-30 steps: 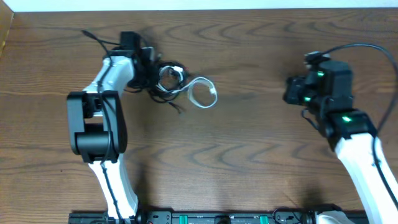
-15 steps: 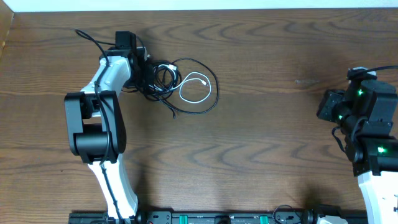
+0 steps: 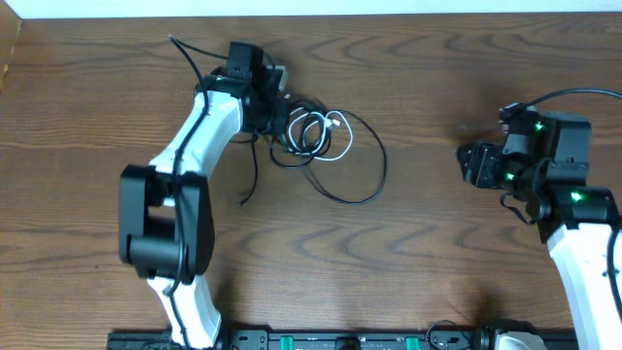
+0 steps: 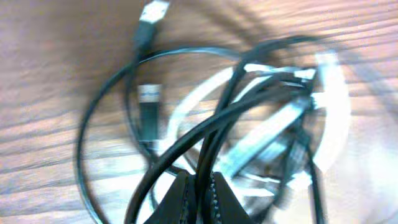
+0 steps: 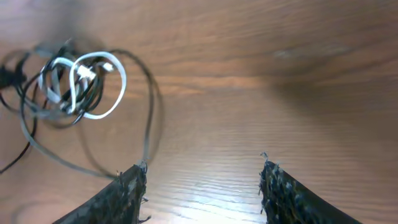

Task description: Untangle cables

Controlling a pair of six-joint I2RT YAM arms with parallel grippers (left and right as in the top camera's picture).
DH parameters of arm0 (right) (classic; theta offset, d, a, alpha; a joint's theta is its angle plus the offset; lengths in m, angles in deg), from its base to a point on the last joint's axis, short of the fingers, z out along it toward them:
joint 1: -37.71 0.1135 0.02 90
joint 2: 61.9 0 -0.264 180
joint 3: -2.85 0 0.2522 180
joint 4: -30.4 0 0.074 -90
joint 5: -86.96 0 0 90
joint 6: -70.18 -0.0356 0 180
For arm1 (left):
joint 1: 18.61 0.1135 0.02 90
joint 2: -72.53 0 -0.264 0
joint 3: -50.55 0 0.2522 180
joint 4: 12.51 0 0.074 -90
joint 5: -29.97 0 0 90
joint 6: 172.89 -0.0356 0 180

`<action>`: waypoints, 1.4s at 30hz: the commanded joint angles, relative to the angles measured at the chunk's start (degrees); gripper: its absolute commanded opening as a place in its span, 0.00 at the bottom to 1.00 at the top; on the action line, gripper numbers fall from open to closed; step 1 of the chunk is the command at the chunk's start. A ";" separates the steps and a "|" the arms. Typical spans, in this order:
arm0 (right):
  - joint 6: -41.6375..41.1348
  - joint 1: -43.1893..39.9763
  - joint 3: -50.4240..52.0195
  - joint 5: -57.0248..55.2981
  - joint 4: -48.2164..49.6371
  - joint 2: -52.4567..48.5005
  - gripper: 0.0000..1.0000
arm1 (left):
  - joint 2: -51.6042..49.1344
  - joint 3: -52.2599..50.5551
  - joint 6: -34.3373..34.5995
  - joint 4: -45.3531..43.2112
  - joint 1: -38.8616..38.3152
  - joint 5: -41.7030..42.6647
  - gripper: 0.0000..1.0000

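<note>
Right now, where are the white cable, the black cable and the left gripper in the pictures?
white cable (image 5: 122,84): right wrist view, right side of its loop.
black cable (image 3: 385,167): overhead view, right edge of its wide loop.
left gripper (image 4: 198,183): left wrist view, between its fingertips.

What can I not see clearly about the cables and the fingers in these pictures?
Left wrist view: motion blur smears the white cable; its crossings with the black cable cannot be followed.
Overhead view: the left arm's wrist hides the left fingers, so their grip is unseen there.
Right wrist view: the tangle is far and blurred, so single loops merge.
</note>
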 commanded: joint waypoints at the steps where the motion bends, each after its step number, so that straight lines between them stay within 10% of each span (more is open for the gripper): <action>1: 5.64 0.92 -0.81 8.17 0.87 -2.49 0.58 | 5.29 -0.11 -1.20 -0.17 -0.98 7.37 0.07; 42: 0.04 17.46 -0.79 16.48 21.42 -16.33 0.57 | 16.46 0.02 -2.49 -1.66 -15.50 20.35 0.07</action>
